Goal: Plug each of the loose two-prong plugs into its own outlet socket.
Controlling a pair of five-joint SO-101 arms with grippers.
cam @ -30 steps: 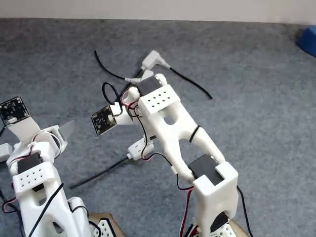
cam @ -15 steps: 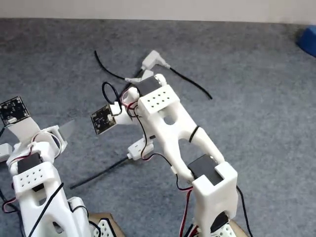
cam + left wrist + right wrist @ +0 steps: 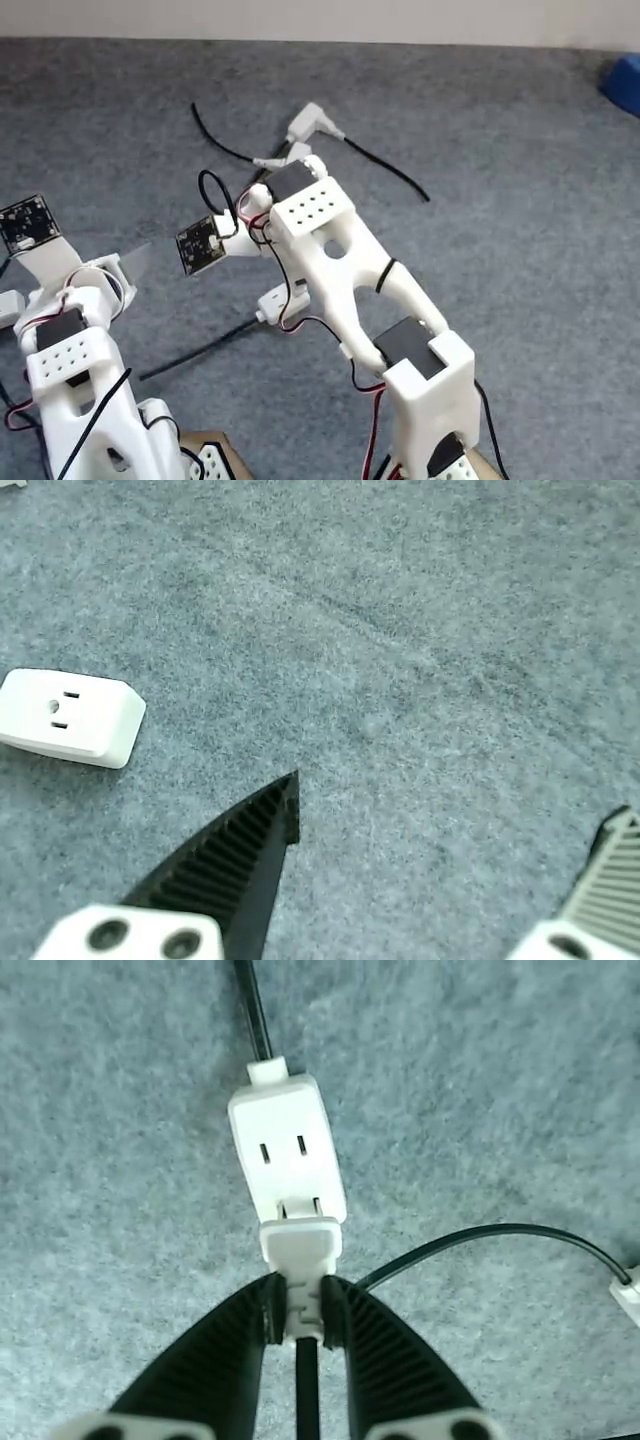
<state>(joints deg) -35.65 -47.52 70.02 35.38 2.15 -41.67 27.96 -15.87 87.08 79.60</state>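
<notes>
Seating one plug, not yet home | right gripper fingers clamped on white plug, prongs partly in near socket of corded outlet; far socket free | left gripper fingers apart above grey desk; outlet block beside, unfilled | remaining plugs likely still loose

Indoor robot test setup, office or lab, grey short-pile carpet, pale wall strip behind

A fixed camera looks steeply down over my left arm and right arm. My wrist cameras face the grey mat closely; high and right-wrist views share the outlet socket.
</notes>
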